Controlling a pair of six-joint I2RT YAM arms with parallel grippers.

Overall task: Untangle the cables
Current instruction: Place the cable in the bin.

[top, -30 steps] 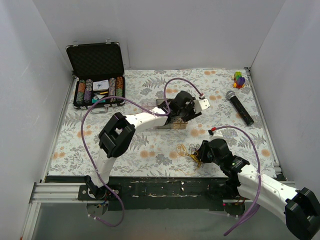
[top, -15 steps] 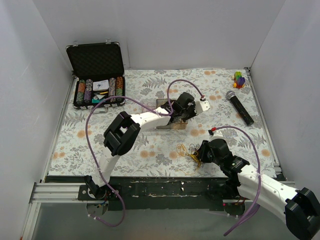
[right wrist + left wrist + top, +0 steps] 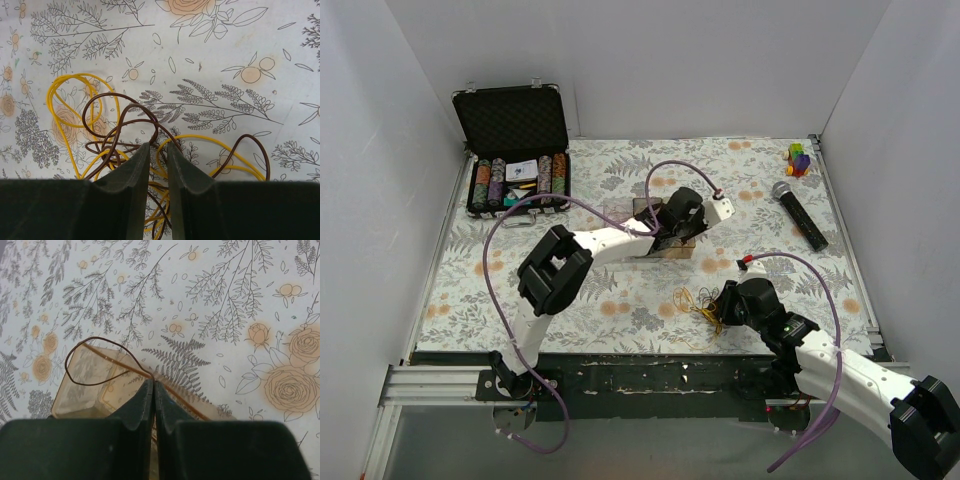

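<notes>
Cables partly hidden under right fingers clamped on them; left fingers pinch one dark strand.

Plain white walls stand behind and to either side of the left end effector, well apart from it. Beneath it spreads the desk, covered by a pale cloth printed with grey ferns and orange roses. Nearer than it, an aluminium rail edges the desk. The light is soft and even.
</notes>
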